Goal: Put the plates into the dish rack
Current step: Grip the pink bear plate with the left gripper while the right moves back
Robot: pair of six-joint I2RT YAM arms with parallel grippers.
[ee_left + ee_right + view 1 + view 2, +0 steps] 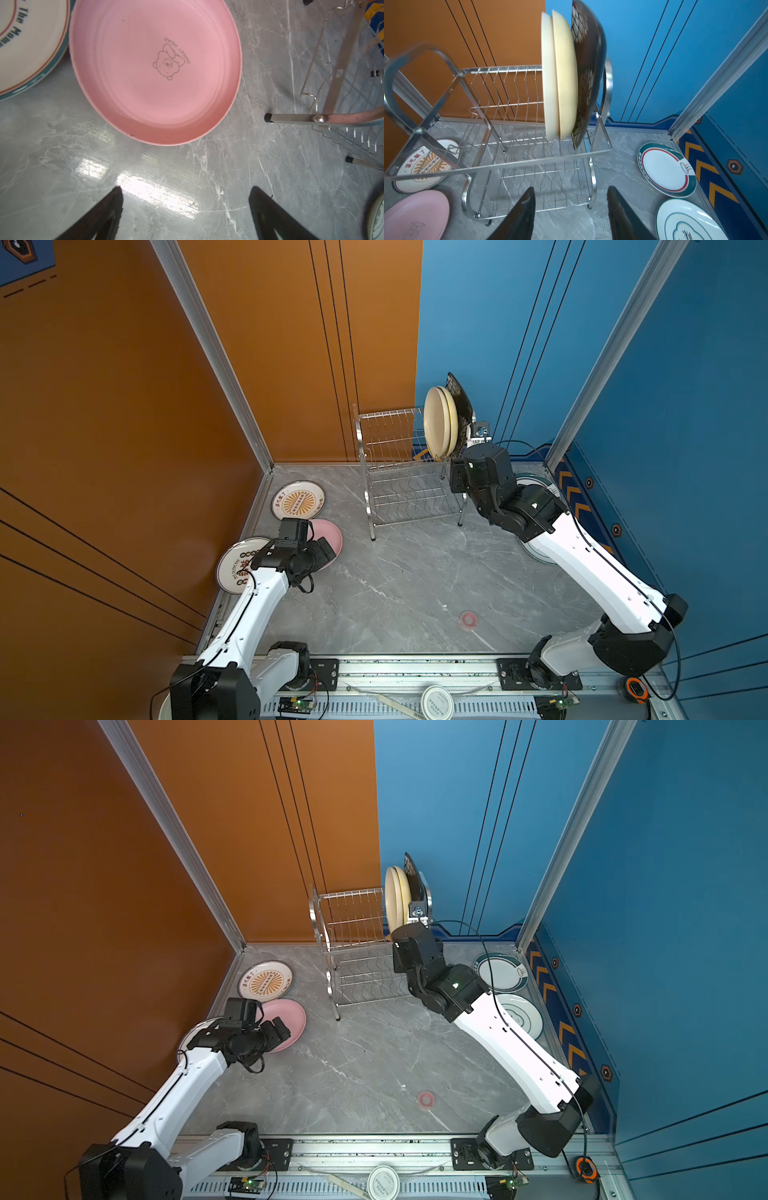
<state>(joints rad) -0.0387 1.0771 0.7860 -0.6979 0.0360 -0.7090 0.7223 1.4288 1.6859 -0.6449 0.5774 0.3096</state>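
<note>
Spread and empty, the left pincer [185, 189] hovers over the grey worktop [62, 166] just short of the pink plate [155, 70], lying left of centre in both top views. Right pincer [571, 189] is spread too, holding nothing, before the dish rack [397, 468] at upper centre, where two cream plates [436, 423] and a black floral plate [463, 402] stand upright.

Red ring [468, 619], white lid [437, 702]
</note>
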